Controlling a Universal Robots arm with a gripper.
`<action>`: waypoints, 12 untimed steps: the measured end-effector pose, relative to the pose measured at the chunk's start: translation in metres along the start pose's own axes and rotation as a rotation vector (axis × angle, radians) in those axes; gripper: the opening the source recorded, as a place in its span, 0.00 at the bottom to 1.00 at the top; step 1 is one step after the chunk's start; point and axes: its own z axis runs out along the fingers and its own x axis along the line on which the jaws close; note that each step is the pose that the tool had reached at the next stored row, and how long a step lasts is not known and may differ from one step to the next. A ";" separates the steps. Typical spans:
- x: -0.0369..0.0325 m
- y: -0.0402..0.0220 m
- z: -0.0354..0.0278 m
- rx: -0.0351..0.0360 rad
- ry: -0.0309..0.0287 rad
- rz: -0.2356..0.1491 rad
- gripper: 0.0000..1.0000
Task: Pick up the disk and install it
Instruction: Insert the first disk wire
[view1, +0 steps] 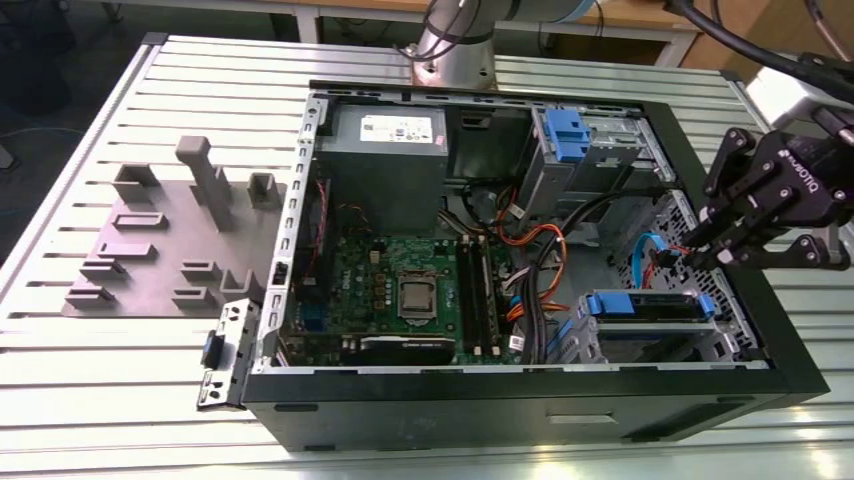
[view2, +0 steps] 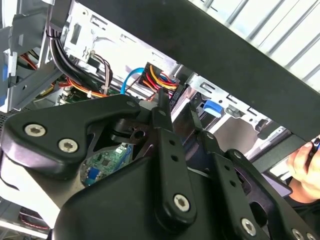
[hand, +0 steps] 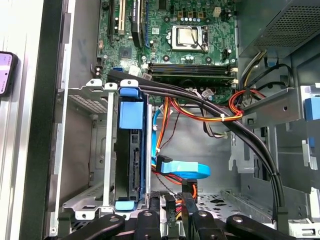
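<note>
The exterior view looks down from high and well back on the open computer case (view1: 534, 250) lying on the slatted surface (view1: 107, 380). The first wrist view looks close into the case at the circuit board (hand: 170, 35). The second wrist view looks past the hand (view2: 177, 112) into the same case.

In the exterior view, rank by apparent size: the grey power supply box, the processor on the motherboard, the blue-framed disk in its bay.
1. Grey power supply box
2. Blue-framed disk, seated in its bay, partly hidden
3. Processor
</note>
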 end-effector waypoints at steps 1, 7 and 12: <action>0.0000 -0.0001 0.0004 0.0000 0.0000 0.000 0.31; 0.0001 -0.0004 0.0017 0.0000 -0.0006 0.000 0.17; 0.0001 -0.0004 0.0018 0.0000 -0.0017 0.000 0.16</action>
